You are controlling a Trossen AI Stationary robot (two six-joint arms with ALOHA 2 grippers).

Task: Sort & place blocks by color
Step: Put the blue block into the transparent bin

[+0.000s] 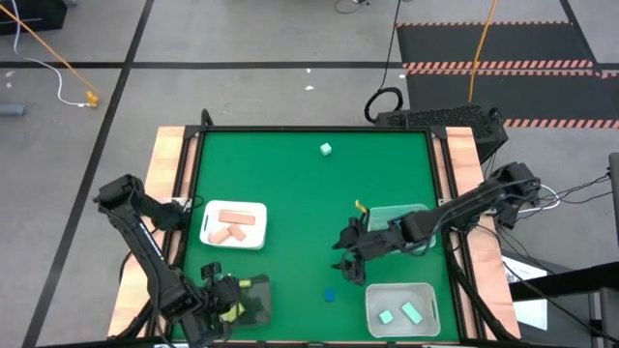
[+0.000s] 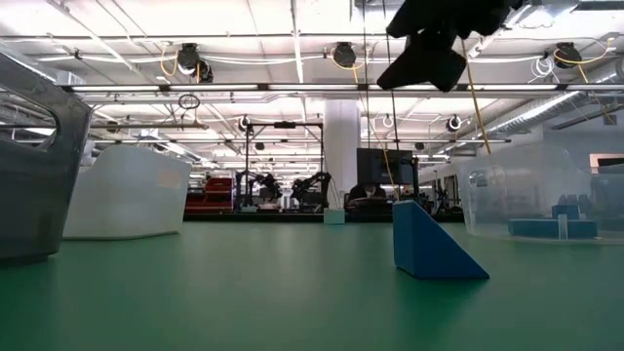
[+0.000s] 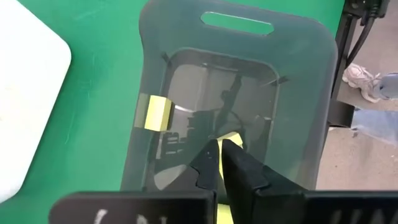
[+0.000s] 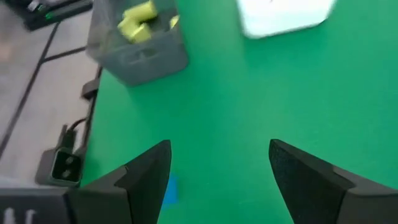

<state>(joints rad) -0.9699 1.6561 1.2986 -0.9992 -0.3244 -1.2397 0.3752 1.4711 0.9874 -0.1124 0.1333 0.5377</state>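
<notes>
Two grippers are at work on the green tabletop [image 1: 309, 213]; the left gripper [image 3: 219, 163] is down in the dark bin [image 1: 253, 295] at the near left, its fingers together, holding nothing, a yellow block [image 3: 229, 138] half hidden below them; another yellow block [image 3: 157, 112] lies beside it in the bin; the right gripper [image 1: 350, 259] hangs with fingers wide apart above a blue block [image 1: 329, 296]; pink blocks [image 1: 232, 224] lie on the white tray [image 1: 208, 232]; mint blocks [image 1: 400, 314] sit in the near right bin [image 1: 371, 295]; one mint block [image 1: 326, 149] stands alone at the far edge.

Overhead; table-level; two wrist close-ups
</notes>
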